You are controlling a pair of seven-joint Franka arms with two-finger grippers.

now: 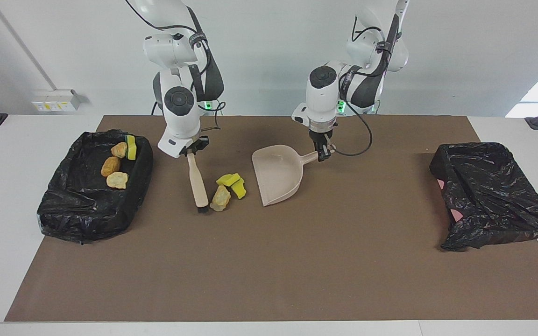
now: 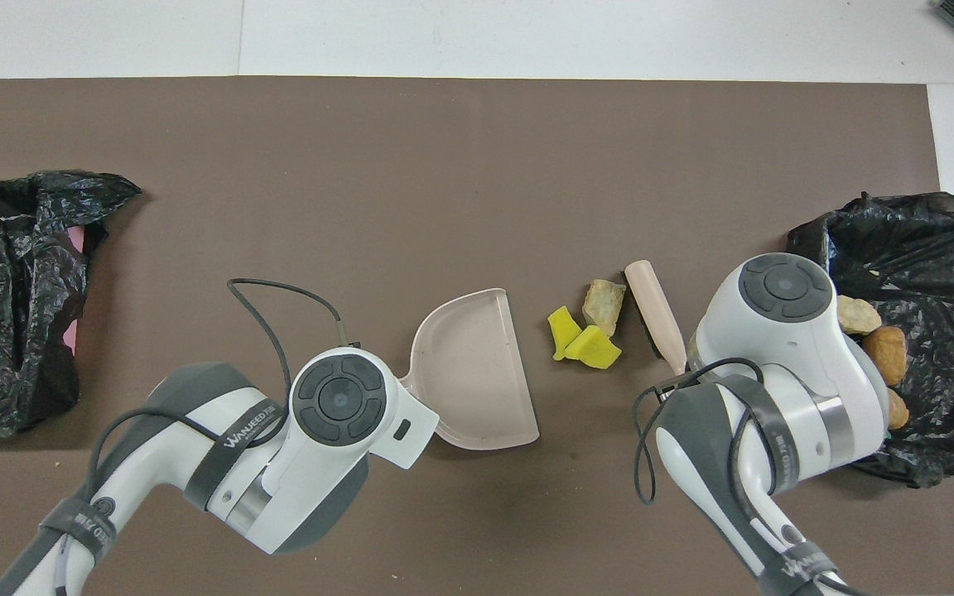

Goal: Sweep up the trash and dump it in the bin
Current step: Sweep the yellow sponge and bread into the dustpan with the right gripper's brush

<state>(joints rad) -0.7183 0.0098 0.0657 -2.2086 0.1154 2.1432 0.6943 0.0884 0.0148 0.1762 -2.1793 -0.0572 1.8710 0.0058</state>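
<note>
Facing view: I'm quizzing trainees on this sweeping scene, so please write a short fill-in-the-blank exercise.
1. The right hand holds the ____.
2. The left hand holds the dustpan by its ____.
3. ____ trash pieces lie on the mat between brush and dustpan.
4. The bin at the right arm's end holds ____ pieces.

Answers: brush; handle; three; four

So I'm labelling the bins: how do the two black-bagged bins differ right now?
The bin at the right arm's end holds trash: three tan lumps and a yellow wedge. The bin at the left arm's end shows none. The first stands open with upright walls. The second looks slumped, its bag crumpled over the opening, with pink showing at one side. Both are lined with black plastic and sit at the brown mat's ends.
</note>
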